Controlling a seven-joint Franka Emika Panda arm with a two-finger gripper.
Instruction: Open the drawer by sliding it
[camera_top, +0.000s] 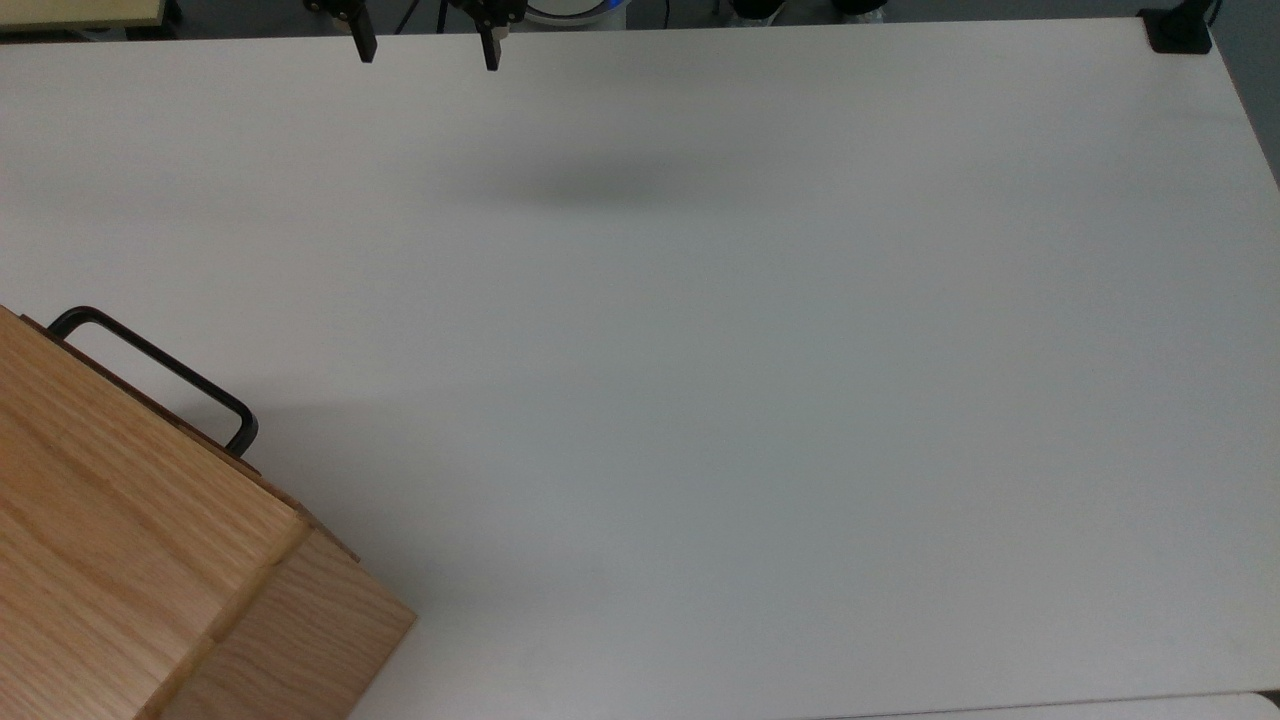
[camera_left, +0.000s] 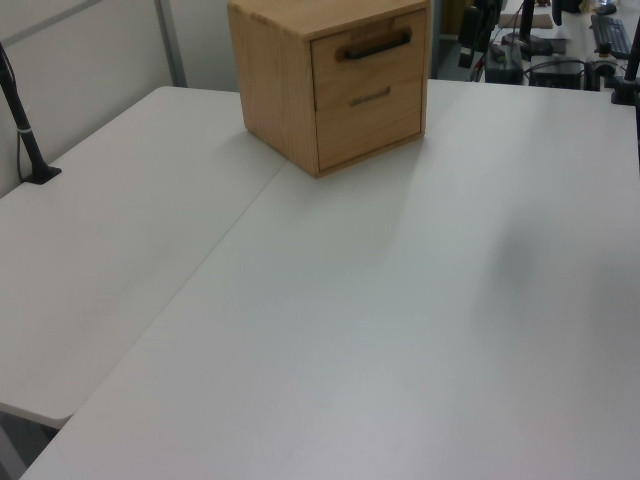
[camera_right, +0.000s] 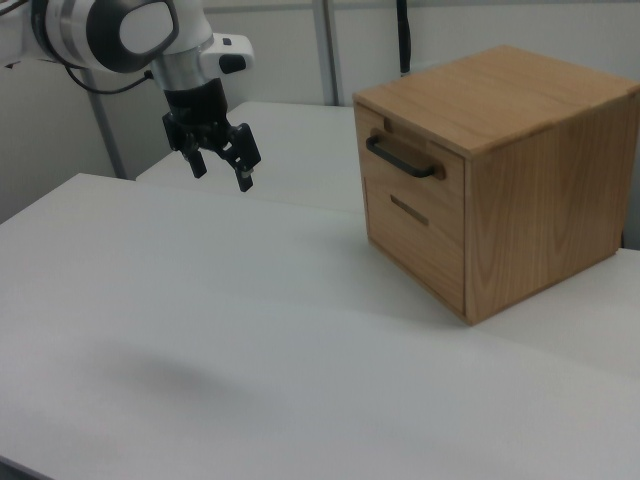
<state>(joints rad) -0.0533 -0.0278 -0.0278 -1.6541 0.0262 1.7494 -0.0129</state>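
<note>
The claw (camera_right: 221, 168) hangs in the air with its fingers apart, far from the drawer (camera_right: 404, 165). The drawer is shut inside the wooden box (camera_right: 520, 190) on the table (camera_right: 200, 330).

White table (camera_top: 760, 400) bears an oak cabinet (camera_right: 520, 180).

white table (camera_top: 760, 400), pale wall (camera_right: 480, 25)

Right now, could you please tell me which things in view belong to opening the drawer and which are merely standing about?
Part of the job:
- top drawer, shut
- its black bar handle
- the claw, open, hanging above the table, well apart from the cabinet

Just there:
- oak cabinet body
- lower drawer
- white table
- black clamp at the table's corner
</note>
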